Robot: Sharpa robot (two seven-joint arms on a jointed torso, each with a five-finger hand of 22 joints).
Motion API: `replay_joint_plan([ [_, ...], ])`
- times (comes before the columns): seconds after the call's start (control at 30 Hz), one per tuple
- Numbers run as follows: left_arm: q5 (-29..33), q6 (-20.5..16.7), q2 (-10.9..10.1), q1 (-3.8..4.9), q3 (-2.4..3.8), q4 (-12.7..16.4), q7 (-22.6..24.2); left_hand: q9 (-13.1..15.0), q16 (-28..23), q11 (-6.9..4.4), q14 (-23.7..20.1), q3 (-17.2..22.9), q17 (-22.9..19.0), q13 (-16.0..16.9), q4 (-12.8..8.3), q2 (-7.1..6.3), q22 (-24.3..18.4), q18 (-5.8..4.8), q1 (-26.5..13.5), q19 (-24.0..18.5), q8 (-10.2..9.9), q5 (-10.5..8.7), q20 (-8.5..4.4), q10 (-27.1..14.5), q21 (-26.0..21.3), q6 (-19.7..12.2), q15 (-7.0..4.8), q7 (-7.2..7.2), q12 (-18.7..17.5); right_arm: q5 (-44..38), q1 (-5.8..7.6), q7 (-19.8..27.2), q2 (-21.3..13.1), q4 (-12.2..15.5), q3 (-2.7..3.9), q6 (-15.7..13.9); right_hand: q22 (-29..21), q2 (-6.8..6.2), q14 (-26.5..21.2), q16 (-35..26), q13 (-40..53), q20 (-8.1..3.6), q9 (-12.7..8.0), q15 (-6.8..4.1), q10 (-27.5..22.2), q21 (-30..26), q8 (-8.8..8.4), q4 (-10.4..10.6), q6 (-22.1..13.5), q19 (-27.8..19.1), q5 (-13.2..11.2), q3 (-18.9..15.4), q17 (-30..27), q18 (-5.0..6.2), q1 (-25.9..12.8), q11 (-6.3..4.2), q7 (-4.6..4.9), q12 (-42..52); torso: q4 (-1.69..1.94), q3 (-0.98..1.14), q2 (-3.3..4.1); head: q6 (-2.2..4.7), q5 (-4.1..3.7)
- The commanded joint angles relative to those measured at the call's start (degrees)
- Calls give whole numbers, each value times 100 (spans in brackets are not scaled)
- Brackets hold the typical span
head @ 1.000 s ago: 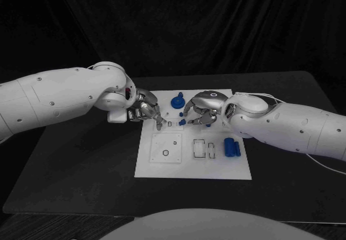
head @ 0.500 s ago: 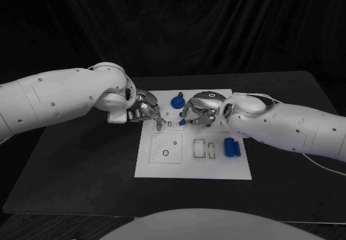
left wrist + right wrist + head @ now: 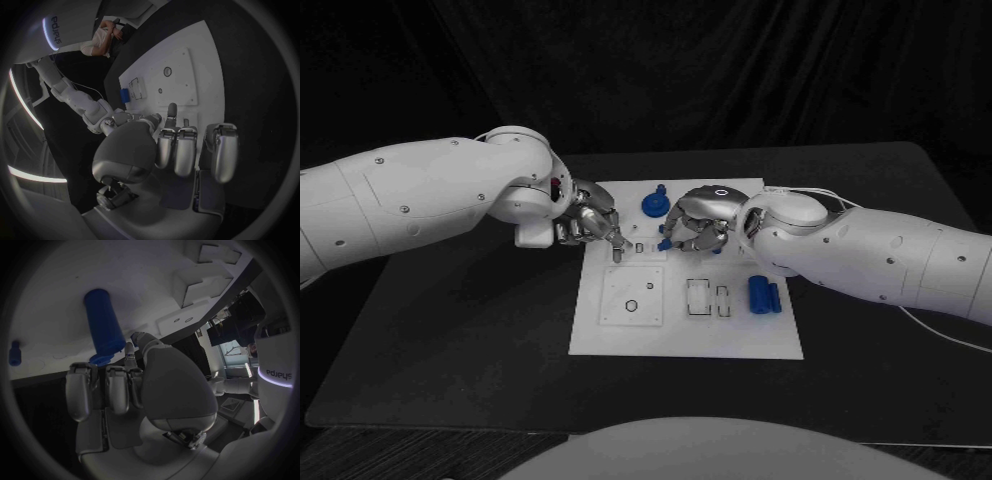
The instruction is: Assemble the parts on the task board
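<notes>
The white task board (image 3: 687, 340) lies in the middle of the black table. My right hand (image 3: 697, 225) hovers over the board's far part and reaches for a blue peg (image 3: 105, 327) at its fingertips; a bit of that peg (image 3: 666, 243) peeks out under the fingers. My left hand (image 3: 596, 225) sits at the board's far left edge, its fingers curled in with nothing in them and one fingertip (image 3: 172, 110) reaching onto the board (image 3: 187, 75). A blue knob-like part (image 3: 655, 205) stands at the far edge between the hands. Two blue cylinders (image 3: 762, 293) lie at the right edge.
A square recess with a small hole (image 3: 633, 296) and narrow slots (image 3: 707, 298) take up the board's middle. A small blue piece (image 3: 14, 354) lies further out on the board. Bare black table (image 3: 459, 330) lies around the board.
My right hand has crept slightly to the left towards the peg. The left hand and the parts on the board have stayed where they were.
</notes>
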Motion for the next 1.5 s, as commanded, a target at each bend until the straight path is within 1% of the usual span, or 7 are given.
replay_joint_plan([
  [0.03, 41, 55, 2, -15, 4, 3, 53, -10, 15, 40, 606, 5, 1510, 1509, -17, 6, 1104, 78, 68, 163, -34, 24, 34, 598, -21, 18, 48, 30, 15, 29, -20, -32, 7, 1, 3, 120, 1357, -29, 531, 12, 1508, 23, -23, 39, 596, -19, -39, -9, 32, 364, -153, 17, 1189, 68, -23, 37, -7, 30, 0, 1, 2, 0, 0],
  [0.27, 41, 54, 3, -24, 4, 2, 54, -15, 15, 41, 606, 12, 1510, 1509, -24, 9, 1102, 79, 73, 160, -41, 30, 35, 598, -25, 20, 48, 31, 15, 30, -27, -17, 28, -1, 3, 123, 1357, -15, 531, 13, 1509, 28, -38, 36, 597, -17, -60, -7, 53, 364, -395, -4, 1191, 68, -74, 24, -27, 31, -1, 0, -2, 0, 0],
  [0.87, 41, 89, -9, -34, 4, -2, 11, -18, 15, 41, 606, 15, 1510, 1509, -27, 9, 1101, 80, 75, 159, -43, 32, 35, 598, -26, 20, 48, 31, 15, 30, -40, -101, 75, -7, 3, 67, 1348, 81, 527, 6, 1509, -12, 88, -19, 597, -42, 111, -86, 341, 348, -401, 0, 1176, 76, -64, -49, -120, 31, -1, 0, -2, 0, 5],
  [1.1, 41, 90, -9, -36, 4, 2, 5, -22, 15, 41, 606, 20, 1510, 1509, -34, 9, 1095, 82, 80, 153, -48, 36, 35, 598, -33, 19, 48, 31, 15, 30, -43, -181, 93, -6, 3, -27, 1342, 217, 527, 5, 1509, -78, 347, -81, 597, -58, 424, -215, 576, 338, -122, 3, 1176, 81, -55, -120, -195, 31, -2, 0, -2, 0, 15],
  [1.2, 41, 90, -16, -36, 4, 5, -2, -22, 15, 41, 606, 20, 1510, 1509, -34, 9, 1095, 82, 80, 153, -48, 36, 35, 598, -33, 19, 48, 31, 15, 30, -44, -213, 93, -3, 3, -87, 1338, 239, 526, 4, 1509, -84, 407, -86, 597, -67, 475, -247, 558, 333, -4, 6, 1174, 83, -73, -116, -199, 31, -1, -3, -1, 0, 19],
  [1.23, 41, 90, -19, -36, 4, 5, -4, -22, 15, 41, 606, 20, 1510, 1509, -34, 9, 1095, 82, 80, 153, -48, 36, 35, 598, -33, 19, 48, 31, 15, 30, -44, -219, 90, 1, 3, -110, 1336, 262, 526, 3, 1509, -87, 465, -81, 597, -74, 526, -272, 544, 330, 172, 15, 1170, 84, -99, -112, -194, 31, 0, -4, -1, 0, 23],
  [1.5, 41, 81, -51, -37, 4, 19, -17, -22, 15, 41, 606, 20, 1510, 1509, -34, 9, 1095, 82, 80, 153, -48, 36, 35, 598, -33, 19, 48, 31, 15, 30, -21, -291, 6, 136, 3, -286, 1330, 277, 522, -4, 1498, -81, 605, -77, 591, -90, 656, -356, 536, 321, 449, 42, 1156, 88, -137, -101, -205, 26, -2, -4, -1, 0, 43],
])
